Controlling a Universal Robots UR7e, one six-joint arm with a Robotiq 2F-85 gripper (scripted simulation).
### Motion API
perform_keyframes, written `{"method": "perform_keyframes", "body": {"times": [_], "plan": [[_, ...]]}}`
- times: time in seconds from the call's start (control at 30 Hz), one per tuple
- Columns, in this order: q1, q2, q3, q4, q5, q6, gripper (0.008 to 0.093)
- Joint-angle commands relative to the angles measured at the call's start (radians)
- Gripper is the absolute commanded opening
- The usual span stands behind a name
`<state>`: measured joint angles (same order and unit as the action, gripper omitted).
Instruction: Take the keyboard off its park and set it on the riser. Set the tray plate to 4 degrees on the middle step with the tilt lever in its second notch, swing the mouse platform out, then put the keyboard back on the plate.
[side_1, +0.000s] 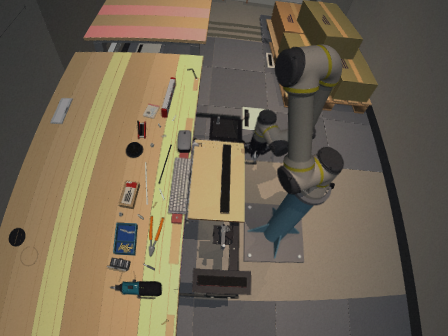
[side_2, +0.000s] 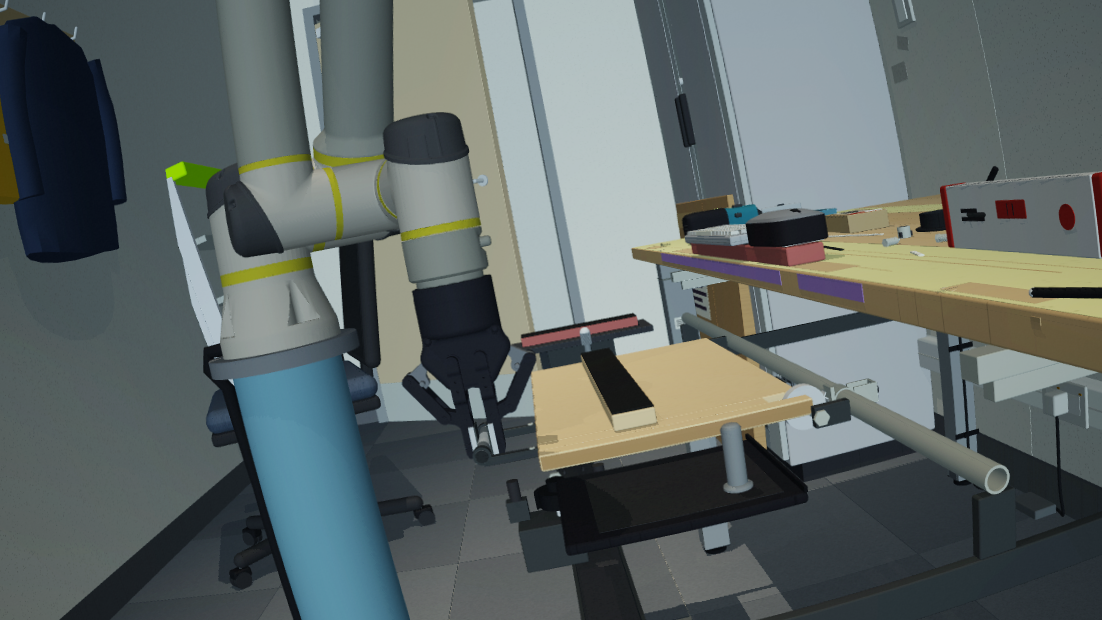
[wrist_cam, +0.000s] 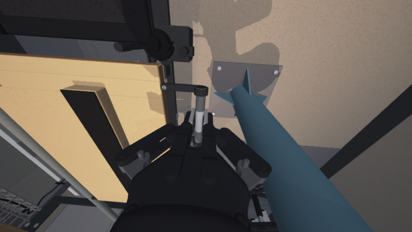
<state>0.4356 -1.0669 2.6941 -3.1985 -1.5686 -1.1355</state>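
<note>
My gripper (wrist_cam: 197, 126) (side_2: 482, 447) hangs low beside the near edge of the tray plate. I grip the round handle of the tilt lever (wrist_cam: 199, 112) (side_2: 483, 446) between my fingers. The lever's thin dark arm (wrist_cam: 180, 87) runs from the handle to the plate's edge. The tray plate (side_2: 663, 393) (side_1: 218, 181) is a tan board with a black wrist rest (side_2: 616, 383) (wrist_cam: 95, 121) across it. The keyboard (side_1: 179, 185) (side_2: 718, 234) lies on a red riser on the desk's edge. The black mouse platform (side_2: 678, 497) sits under the plate.
The long desk (side_1: 95, 190) carries a mouse (side_1: 184, 140), pliers (side_1: 154, 235), a drill (side_1: 140, 288) and small boxes. The arm's blue pedestal (side_2: 316, 493) (wrist_cam: 288, 161) stands close by my gripper. A grey rail (side_2: 848, 401) runs under the desk edge. An office chair is behind the pedestal.
</note>
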Motion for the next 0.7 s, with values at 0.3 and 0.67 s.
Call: {"method": "perform_keyframes", "body": {"times": [0.3,0.67], "plan": [[0.001,-0.024,0.001,0.022,-0.002,0.001,0.008],[0.004,-0.081,0.0,0.081,-0.002,0.004,0.008]]}}
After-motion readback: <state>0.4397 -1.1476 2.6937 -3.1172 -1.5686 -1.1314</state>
